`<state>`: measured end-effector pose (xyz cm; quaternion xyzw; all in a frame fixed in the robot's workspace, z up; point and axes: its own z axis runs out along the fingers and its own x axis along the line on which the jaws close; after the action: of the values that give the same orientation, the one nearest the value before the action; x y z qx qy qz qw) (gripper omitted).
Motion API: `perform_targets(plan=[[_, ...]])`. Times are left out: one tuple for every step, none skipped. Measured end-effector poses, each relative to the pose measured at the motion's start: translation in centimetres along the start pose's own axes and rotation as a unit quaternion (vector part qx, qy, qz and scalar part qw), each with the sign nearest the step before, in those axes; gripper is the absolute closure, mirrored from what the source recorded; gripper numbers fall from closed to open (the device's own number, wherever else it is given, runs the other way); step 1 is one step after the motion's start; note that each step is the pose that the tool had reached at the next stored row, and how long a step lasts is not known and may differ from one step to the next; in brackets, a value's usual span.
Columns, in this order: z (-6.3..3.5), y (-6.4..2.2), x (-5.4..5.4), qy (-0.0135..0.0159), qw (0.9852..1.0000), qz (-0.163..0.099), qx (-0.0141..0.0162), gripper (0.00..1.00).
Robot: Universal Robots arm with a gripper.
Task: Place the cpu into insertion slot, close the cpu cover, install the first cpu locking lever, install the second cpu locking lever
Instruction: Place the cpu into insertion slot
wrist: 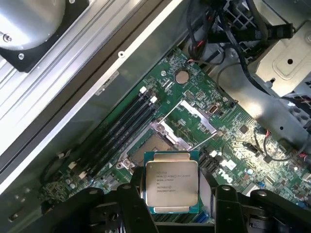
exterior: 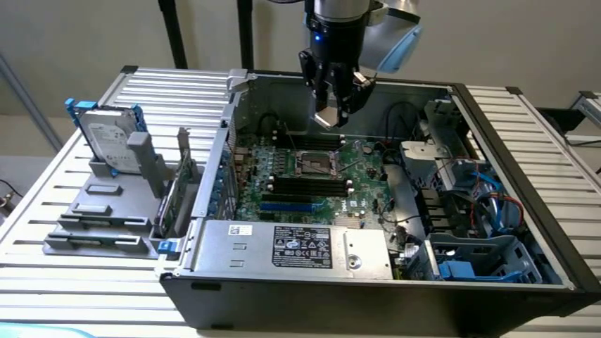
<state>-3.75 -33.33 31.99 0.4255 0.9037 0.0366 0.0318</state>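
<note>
Your end effector [exterior: 329,113] held the cpu [wrist: 171,182] tight above the insertion slot [wrist: 149,145]; you had not put it in yet.

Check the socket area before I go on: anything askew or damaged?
Nothing stands out. The cpu sits square in the gripper near the open insertion slot, the cpu cover is tipped up off it, and no damage shows.

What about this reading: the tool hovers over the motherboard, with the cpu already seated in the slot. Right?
Wrong in one respect. The cpu is not seated: the tool holds it above the empty slot, as the wrist view shows. The tool does hover over the motherboard.
</note>
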Motion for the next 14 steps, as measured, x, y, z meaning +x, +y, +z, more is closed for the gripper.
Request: perform_targets(plan=[[0.03, 0.00, 0.00, -0.0009, 1.0000, 0.009, 0.0003, 0.45], [0.07, -0.01, 0.00, -0.0017, 0.9998, 0.018, 0.0005, 0.45], [0.10, -0.01, 0.00, -0.0025, 0.9996, 0.027, 0.0007, 0.45], [0.13, -0.01, 0.00, -0.0034, 0.9994, 0.036, 0.0010, 0.45], [0.17, -0.02, 0.00, -0.0042, 0.9990, 0.045, 0.0012, 0.45], [0.21, -0.02, 0.01, -0.0050, 0.9986, 0.053, 0.0014, 0.45], [0.25, -0.02, 0.01, -0.0058, 0.9981, 0.062, 0.0017, 0.45], [0.28, -0.03, 0.01, -0.0066, 0.9975, 0.070, 0.0019, 0.45], [0.32, -0.03, 0.01, -0.0074, 0.9969, 0.078, 0.0021, 0.45], [0.36, -0.03, 0.01, -0.0082, 0.9962, 0.086, 0.0023, 0.45], [0.40, -0.03, 0.01, -0.0089, 0.9955, 0.094, 0.0025, 0.45], [0.43, -0.04, 0.01, -0.0097, 0.9947, 0.102, 0.0028, 0.45], [0.46, -0.04, 0.01, -0.0105, 0.9938, 0.110, 0.0030, 0.45], [0.50, -0.04, 0.01, -0.0113, 0.9928, 0.119, 0.0033, 0.45]])
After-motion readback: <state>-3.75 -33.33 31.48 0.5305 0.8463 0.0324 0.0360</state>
